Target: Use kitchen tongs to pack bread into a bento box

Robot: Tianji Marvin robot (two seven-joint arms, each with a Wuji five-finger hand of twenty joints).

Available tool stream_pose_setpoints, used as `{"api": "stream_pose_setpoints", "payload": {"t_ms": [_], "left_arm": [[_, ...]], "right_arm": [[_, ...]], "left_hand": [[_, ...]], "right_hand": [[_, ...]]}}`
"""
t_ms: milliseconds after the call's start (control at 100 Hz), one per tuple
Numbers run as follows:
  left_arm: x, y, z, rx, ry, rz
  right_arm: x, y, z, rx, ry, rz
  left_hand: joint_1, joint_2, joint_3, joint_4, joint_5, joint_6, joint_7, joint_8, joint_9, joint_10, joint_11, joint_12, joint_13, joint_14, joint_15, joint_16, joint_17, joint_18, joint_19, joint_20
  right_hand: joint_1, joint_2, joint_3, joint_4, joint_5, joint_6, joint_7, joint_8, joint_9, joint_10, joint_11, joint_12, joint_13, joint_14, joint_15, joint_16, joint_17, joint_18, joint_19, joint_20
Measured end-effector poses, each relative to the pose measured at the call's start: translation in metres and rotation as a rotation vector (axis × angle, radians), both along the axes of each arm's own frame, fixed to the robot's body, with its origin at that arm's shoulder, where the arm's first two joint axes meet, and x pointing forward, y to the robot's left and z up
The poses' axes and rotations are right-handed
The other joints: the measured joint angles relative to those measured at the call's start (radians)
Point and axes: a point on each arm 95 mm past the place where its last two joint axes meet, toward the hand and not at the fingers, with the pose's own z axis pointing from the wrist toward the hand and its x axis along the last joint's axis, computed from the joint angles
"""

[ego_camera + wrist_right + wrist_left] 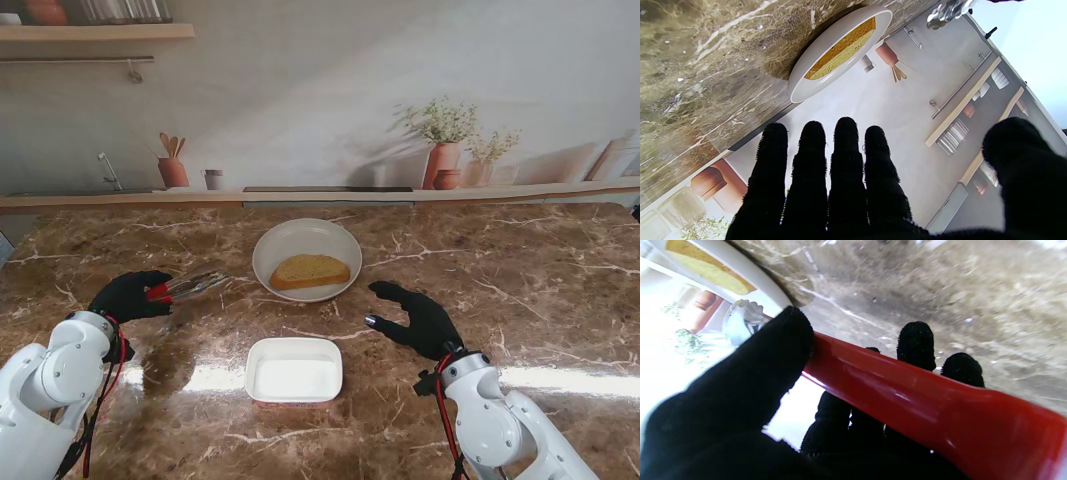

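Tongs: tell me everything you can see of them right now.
The tongs have a glossy red handle and shiny metal arms. The left hand grips the handle, thumb over it and fingers wrapped beneath. They lie roughly level above the marble table, tips pointing right toward the white bowl, short of its rim and touching nothing. Whether the arms are squeezed together is unclear.
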Motion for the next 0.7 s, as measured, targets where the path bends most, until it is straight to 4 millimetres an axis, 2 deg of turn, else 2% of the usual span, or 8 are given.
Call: {"api": "stream_pose_setpoints", "payload": {"t_ms": [120,300,510,700], "left_arm": [[0.014,-0.009,0.015,-0.035,-0.012,-0.036],[0.042,-0.035,0.032,-0.021,0.011,-0.154],[0.070,-0.061,0.037,-0.021,0.044,-0.233],[0.083,-0.077,0.039,0.028,0.059,-0.289]], "right_arm": [[0.000,-0.001,-0.001,0.001,-0.002,-0.007],[0.000,-0.002,-0.002,0.004,-0.002,-0.014],[0.002,-0.004,-0.004,0.018,0.005,-0.023],[0.002,-0.008,-0.003,0.028,0.005,-0.036]], "left_hand": [[0.018,0.000,0.000,0.000,0.001,0.000,0.010,0.010,0.000,0.000,0.000,0.027,0.000,0.010,0.000,0.006,-0.001,0.000,0.000,0.003],[0.019,-0.001,0.000,0.000,0.005,0.000,0.014,0.010,0.015,0.000,0.000,0.059,0.000,0.010,0.000,0.006,-0.010,-0.008,-0.009,0.014],[0.019,-0.001,0.000,0.000,0.005,0.000,0.025,0.011,0.015,0.000,0.000,0.080,0.000,0.010,0.000,0.006,-0.013,-0.027,-0.023,0.015],[0.020,-0.001,0.000,0.000,0.005,0.001,0.025,0.021,0.015,0.001,0.000,0.080,-0.010,0.010,0.000,0.007,-0.023,-0.035,-0.034,0.018]], "right_hand": [[0.000,0.000,0.000,0.000,0.000,0.000,0.000,0.000,0.000,0.000,0.000,0.000,0.000,0.000,0.000,0.000,0.000,0.000,0.000,0.000],[0.000,0.000,0.000,0.000,0.000,0.000,0.000,0.000,0.000,0.000,0.000,0.000,0.000,0.000,0.000,0.000,0.000,0.000,0.000,0.001],[0.000,0.000,0.000,0.000,0.000,0.000,0.000,0.000,0.000,0.000,0.000,0.000,0.000,0.000,0.000,0.000,0.000,0.000,0.000,0.012],[0.000,0.000,0.000,0.000,0.000,0.000,0.000,-0.001,0.000,0.000,0.000,0.000,0.000,0.000,0.000,0.000,0.000,0.000,0.000,0.012]]}}
